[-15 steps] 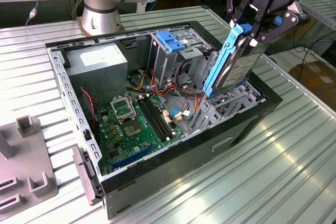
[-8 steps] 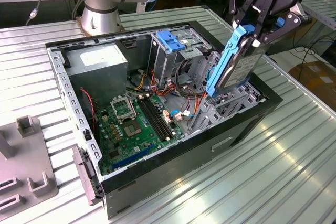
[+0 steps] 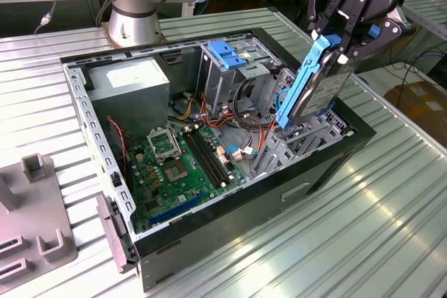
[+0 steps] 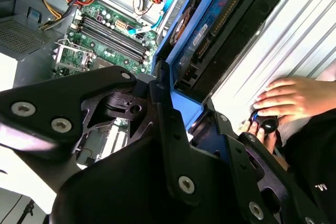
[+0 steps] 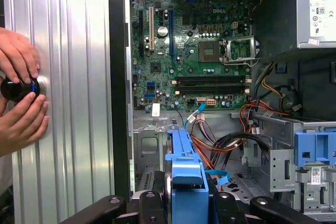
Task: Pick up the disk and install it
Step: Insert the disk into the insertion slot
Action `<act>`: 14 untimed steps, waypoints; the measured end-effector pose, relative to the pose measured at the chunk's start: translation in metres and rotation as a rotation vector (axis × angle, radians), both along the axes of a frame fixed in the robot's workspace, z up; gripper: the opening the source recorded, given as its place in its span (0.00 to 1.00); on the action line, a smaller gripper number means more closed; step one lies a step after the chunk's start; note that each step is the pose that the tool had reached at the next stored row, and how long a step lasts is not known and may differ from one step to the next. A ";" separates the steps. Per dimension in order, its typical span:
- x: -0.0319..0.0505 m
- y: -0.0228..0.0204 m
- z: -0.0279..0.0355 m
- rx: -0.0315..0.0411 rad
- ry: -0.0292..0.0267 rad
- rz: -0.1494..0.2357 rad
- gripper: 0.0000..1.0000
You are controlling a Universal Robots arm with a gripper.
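Observation:
My gripper (image 3: 340, 45) is shut on the upper end of the disk (image 3: 318, 92), a silver drive in a blue bracket. The disk hangs on edge and tilted, its lower end dipping into the open computer case (image 3: 230, 225) at the side on the exterior view's right, over a metal bay (image 3: 311, 130). In the second wrist view the disk (image 4: 210, 40) shows its circuit-board face between the black fingers (image 4: 163, 103). The first wrist view looks down the blue bracket edge of the disk (image 5: 184, 177) toward the case floor.
Inside the case lie a green motherboard (image 3: 174, 165), a grey power supply (image 3: 133, 85), a metal cage with a blue top (image 3: 227, 57) and loose cables (image 3: 244, 113). A person's hands (image 5: 21, 93) hold a black knob on the ribbed table beside the case. A grey fixture (image 3: 35, 221) sits at the exterior view's left.

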State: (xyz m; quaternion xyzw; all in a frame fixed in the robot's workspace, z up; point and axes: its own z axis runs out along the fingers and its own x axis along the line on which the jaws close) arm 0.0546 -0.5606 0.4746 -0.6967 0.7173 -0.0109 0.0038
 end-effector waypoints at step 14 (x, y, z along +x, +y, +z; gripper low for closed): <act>0.0007 0.0000 -0.0031 0.0000 0.0000 0.012 0.37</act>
